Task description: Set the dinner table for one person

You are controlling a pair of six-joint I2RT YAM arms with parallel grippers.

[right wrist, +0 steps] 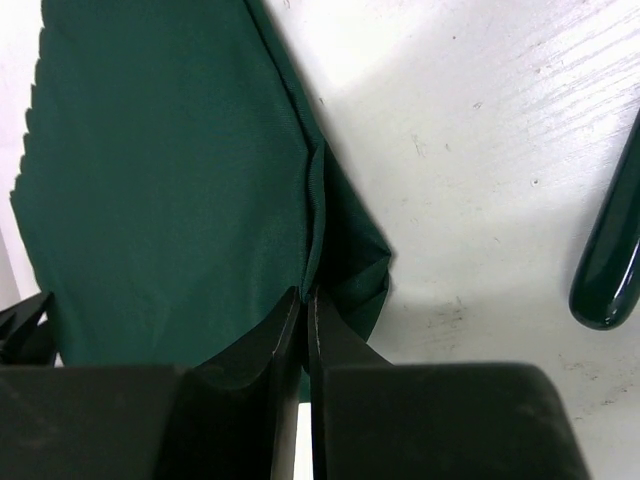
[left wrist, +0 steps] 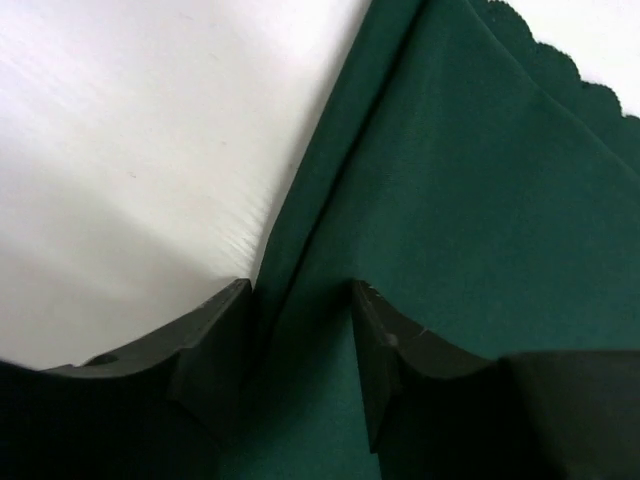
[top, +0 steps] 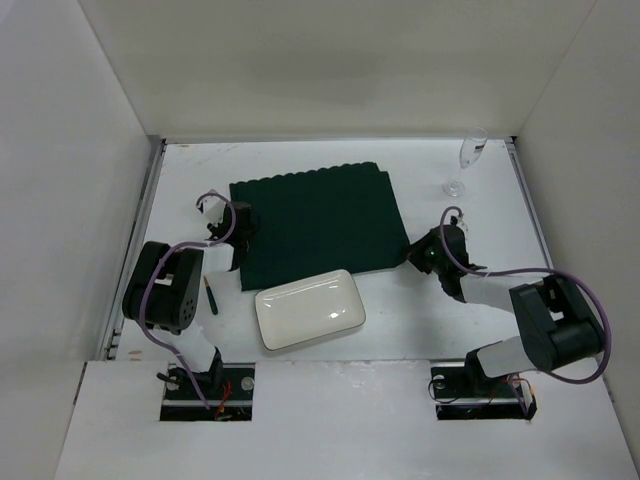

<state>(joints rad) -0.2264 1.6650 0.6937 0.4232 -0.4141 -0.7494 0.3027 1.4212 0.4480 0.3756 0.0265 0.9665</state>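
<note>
placemat (top: 318, 222) lies long-side left-right on the dinner table (top: 420, 335); left gripper (left wrist: 300, 300) gapes astride its edge, right gripper (right wrist: 305, 300) pinches its corner.

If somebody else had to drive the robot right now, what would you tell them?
Left gripper: open, astride the green placemat's left edge fold.
Right gripper: shut on the placemat's right edge.
White plate sits at the mat's near edge; wine glass stands far right on the dinner table.
Done: mat laid mostly flat.
Left: probably straighten it, then set plate and glass in place.
</note>
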